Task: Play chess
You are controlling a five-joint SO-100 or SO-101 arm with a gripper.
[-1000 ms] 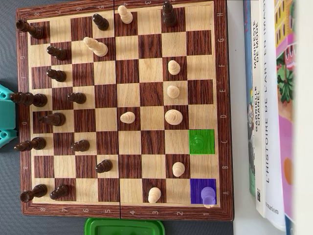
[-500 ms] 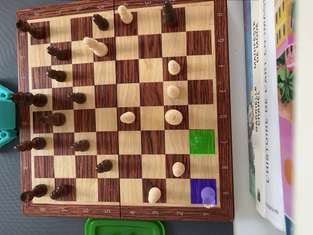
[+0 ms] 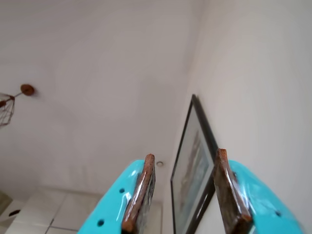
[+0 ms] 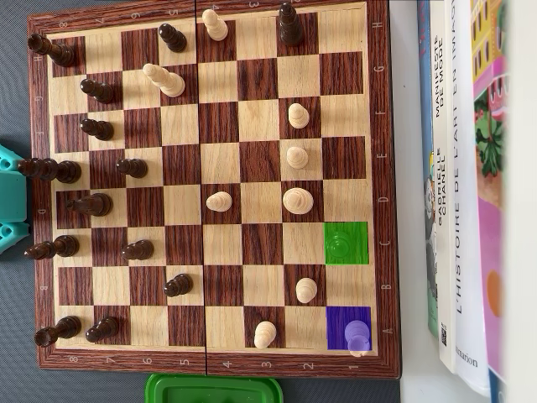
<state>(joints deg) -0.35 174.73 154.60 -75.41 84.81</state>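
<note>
Two turquoise fingers [image 3: 131, 204] with brown pads are seen parted, nothing held; the gripper [image 3: 183, 161] is aimed at a white ceiling. A dark-framed picture [image 3: 192, 165] shows through the gap, partly cut off. The wooden chessboard [image 4: 210, 361] is seen only overhead, well away from the fingers; the turquoise arm base [image 4: 10, 201] is cropped at its left edge.

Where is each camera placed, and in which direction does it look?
Wrist view: rides on the arm, pointing up at wall, ceiling and a framed picture; the open gripper fills the bottom edge.
Overhead view: fixed above, looking straight down on the chessboard, with books at the right; a turquoise part of the arm shows at the left edge.
Shared: only the turquoise robot itself, no object.
</note>
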